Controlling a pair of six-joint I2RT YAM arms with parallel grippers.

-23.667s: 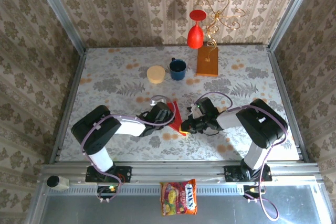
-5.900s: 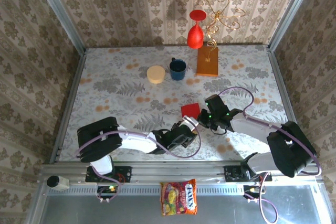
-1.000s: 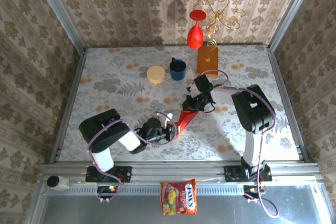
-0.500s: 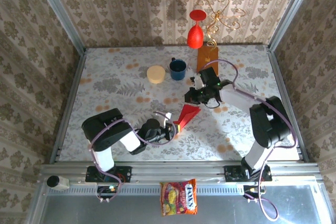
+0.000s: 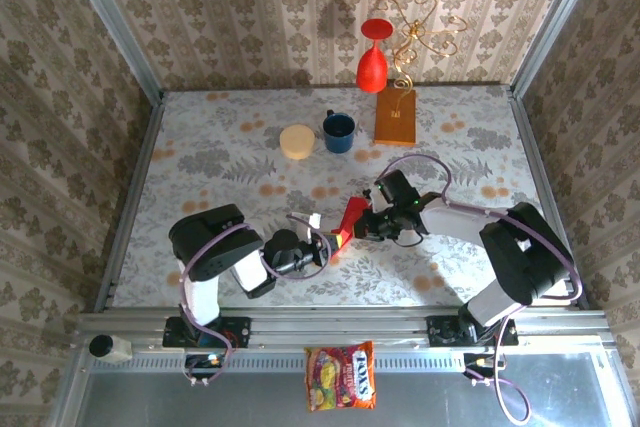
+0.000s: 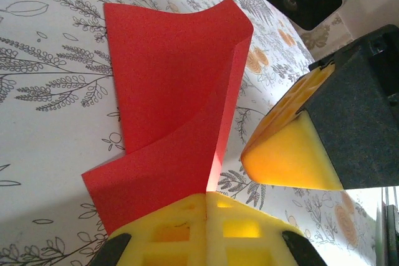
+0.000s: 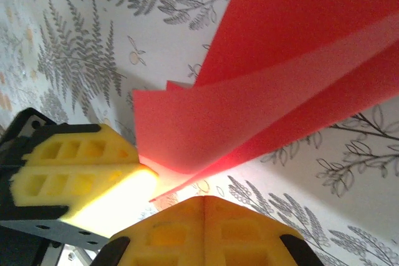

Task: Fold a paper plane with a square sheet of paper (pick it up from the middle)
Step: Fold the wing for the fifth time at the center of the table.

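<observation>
The square sheet of paper (image 5: 352, 215) is bright red, creased and folded over itself, lying mid-table with one flap standing up. In the left wrist view the sheet (image 6: 168, 73) rises from the tablecloth and its fold runs down into the seam of my left gripper (image 6: 207, 194), which is shut on its near corner. From above, my left gripper (image 5: 325, 240) sits at the paper's near-left end. My right gripper (image 5: 366, 228) is at the paper's right side, shut with nothing in it. In the right wrist view the paper (image 7: 299, 48) hangs just beyond my right gripper (image 7: 204, 199).
A blue mug (image 5: 338, 132) and a cream round lid (image 5: 297, 141) stand further back. An orange-brown block (image 5: 396, 117), a red wine glass and a gold wire ornament (image 5: 420, 32) line the back wall. A candy bag (image 5: 342, 377) lies below the table's front rail.
My right gripper has come from the far side of the paper back to its right edge, close to the left gripper. The paper's flap now stands narrower and more upright. The left arm moved too.
</observation>
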